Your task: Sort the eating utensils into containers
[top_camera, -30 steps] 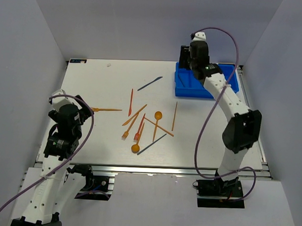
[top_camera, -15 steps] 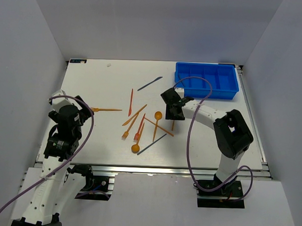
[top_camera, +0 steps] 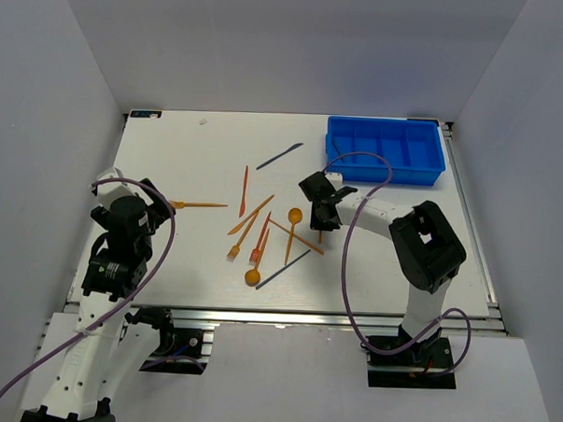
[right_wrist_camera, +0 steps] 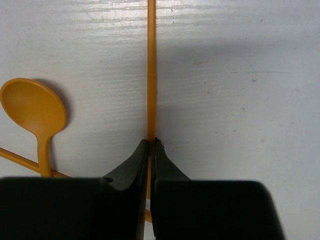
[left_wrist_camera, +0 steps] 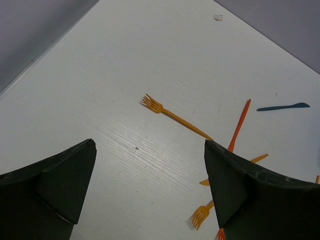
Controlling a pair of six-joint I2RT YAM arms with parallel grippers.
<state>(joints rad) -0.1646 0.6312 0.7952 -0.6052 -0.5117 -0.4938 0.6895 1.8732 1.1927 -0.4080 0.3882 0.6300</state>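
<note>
From above, the eating utensils (top_camera: 262, 231) lie scattered mid-table (top_camera: 191, 151), orange, red-orange and dark blue. The blue tray (top_camera: 387, 150) sits at the far right corner. The right gripper (top_camera: 321, 215) is down at the right edge of the scatter, and the left gripper (top_camera: 154, 198) hangs at the left.

From the left wrist, the left gripper's fingers (left_wrist_camera: 55, 185) are spread wide with nothing between them. An orange fork (left_wrist_camera: 175, 116) lies beyond.

From the right wrist, the right gripper is pinched tight on a slim orange utensil (right_wrist_camera: 151, 75), with an orange spoon (right_wrist_camera: 32, 107) to its left.
</note>
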